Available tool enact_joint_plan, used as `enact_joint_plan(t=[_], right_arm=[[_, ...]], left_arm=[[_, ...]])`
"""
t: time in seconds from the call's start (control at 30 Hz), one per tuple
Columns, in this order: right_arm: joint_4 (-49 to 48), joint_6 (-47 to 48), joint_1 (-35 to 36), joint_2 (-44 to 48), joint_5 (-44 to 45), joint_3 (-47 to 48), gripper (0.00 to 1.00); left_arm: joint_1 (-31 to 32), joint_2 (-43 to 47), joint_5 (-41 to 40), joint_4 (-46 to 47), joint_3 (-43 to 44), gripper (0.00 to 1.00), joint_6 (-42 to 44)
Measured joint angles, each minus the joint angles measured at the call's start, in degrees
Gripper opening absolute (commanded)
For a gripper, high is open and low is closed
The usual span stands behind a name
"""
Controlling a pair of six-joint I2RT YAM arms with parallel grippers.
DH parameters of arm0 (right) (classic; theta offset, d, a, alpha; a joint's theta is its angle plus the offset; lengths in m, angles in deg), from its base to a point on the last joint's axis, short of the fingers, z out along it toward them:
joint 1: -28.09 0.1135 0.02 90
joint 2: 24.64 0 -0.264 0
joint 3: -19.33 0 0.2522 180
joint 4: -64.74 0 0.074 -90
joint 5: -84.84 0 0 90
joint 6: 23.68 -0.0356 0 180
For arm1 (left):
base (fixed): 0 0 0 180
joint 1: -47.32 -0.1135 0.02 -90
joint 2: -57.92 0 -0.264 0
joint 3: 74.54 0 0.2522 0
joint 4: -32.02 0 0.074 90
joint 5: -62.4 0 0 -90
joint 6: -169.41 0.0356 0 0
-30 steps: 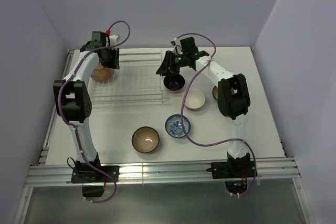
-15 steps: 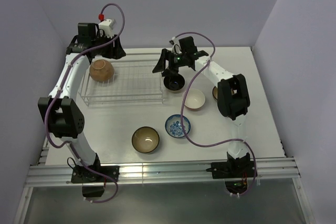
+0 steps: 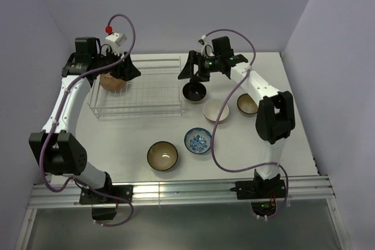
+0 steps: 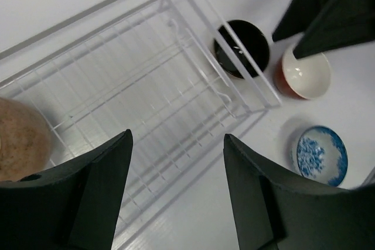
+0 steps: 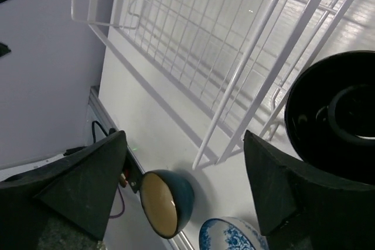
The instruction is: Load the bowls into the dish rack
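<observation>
The white wire dish rack (image 3: 146,95) holds one tan-brown bowl (image 3: 111,81) in its left end. My left gripper (image 3: 128,71) is open and empty above the rack, just right of that bowl; its wrist view shows its jaws (image 4: 177,136) spread over the rack (image 4: 146,86), with the tan bowl (image 4: 20,144) at far left. My right gripper (image 3: 192,73) is open and empty over the black bowl (image 3: 194,91), which sits on the table against the rack's right end. The black bowl (image 5: 334,127) also shows in the right wrist view beside the open jaws (image 5: 184,136).
On the table right of the rack lie a bowl that is white inside and red outside (image 3: 215,110), a tan bowl (image 3: 247,104), a blue-and-white bowl (image 3: 198,140) and a tan bowl with a dark outside (image 3: 162,156). Walls close in behind and to the left.
My left gripper has let go of the tan bowl, which stays in the rack, and has lifted and drawn back. My right arm has shifted a little right above the black bowl.
</observation>
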Motion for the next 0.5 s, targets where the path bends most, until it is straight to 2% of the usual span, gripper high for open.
enact_joint_plan(t=[0.07, 0.23, 0.5], right_arm=[[0.15, 1.18, -0.57, 3.08, -0.07, -2.1, 1.0], [2.82, 5.62, -3.82, 12.2, 0.2, -6.49, 1.0], [7.78, 13.88, -14.64, 24.24, 1.29, -7.8, 1.0]], left_arm=[[0.04, 2.71, 3.02, -1.99, -1.16, 0.7, 4.02], [4.0, 8.02, 5.75, -10.75, -2.58, 0.7, 16.85], [16.81, 14.12, 1.49, -18.88, -15.06, 0.7, 29.92]])
